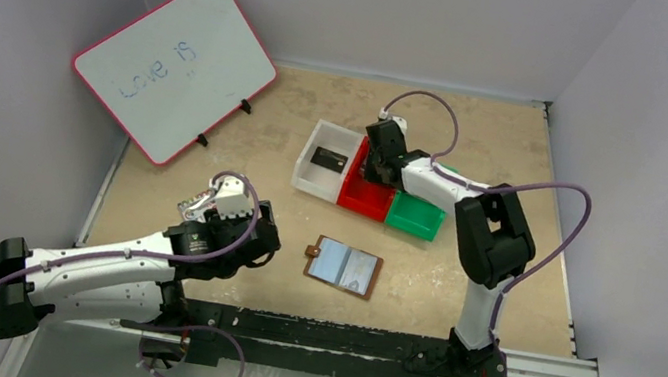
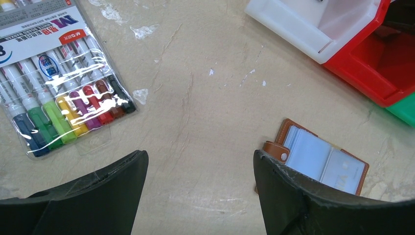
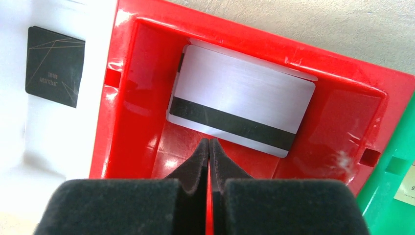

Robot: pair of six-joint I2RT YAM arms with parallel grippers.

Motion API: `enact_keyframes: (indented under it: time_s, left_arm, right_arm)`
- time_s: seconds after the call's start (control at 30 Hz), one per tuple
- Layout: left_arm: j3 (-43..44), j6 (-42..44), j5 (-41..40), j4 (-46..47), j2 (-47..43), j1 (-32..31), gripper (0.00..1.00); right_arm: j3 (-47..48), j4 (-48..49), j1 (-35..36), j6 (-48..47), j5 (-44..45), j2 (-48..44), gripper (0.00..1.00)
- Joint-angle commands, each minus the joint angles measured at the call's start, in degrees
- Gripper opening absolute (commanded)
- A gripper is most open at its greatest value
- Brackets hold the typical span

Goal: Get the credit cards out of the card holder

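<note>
Table (image 1: 519, 147): white bin (image 1: 311, 177), red bin (image 1: 363, 201) and green bin (image 1: 413, 219) sit in a row mid-back. My right gripper (image 3: 209, 147) is pinched closed on nothing, over the red one. My left gripper (image 2: 200, 159) hangs spread wide, empty, just left of the card holder (image 1: 344, 267), which lies open front-centre. Black card (image 1: 329, 158) in white bin, silver striped card (image 3: 240, 100) in red.

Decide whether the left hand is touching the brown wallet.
Apart. The top view shows bare table between the open left hand and the wallet.
</note>
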Motion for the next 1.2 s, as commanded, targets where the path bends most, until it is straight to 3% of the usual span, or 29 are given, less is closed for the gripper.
enact_keyframes:
  time_s: [0.0, 0.27, 0.73, 1.17]
  left_arm:
    - [0.69, -1.28, -0.34, 0.47, -1.18, 0.19, 0.78]
    - [0.71, -1.08, 0.69, 1.73, -0.26, 0.19, 0.78]
    - [0.72, -1.86, 1.56, 1.40, -1.32, 0.19, 0.77]
    - [0.55, -2.75, 2.06, 1.12, -1.63, 0.20, 0.76]
  right_arm:
    - [-0.12, 1.27, -0.38, 0.74, -1.49, -4.30, 0.00]
    - [-4.25, 1.48, -0.24, -1.08, -5.28, -8.74, 0.06]
    - [-7.37, 4.18, 2.08, -2.20, -10.24, -5.69, 0.05]
    - [-13.70, 7.68, 5.14, -9.76, -14.18, -8.03, 0.01]
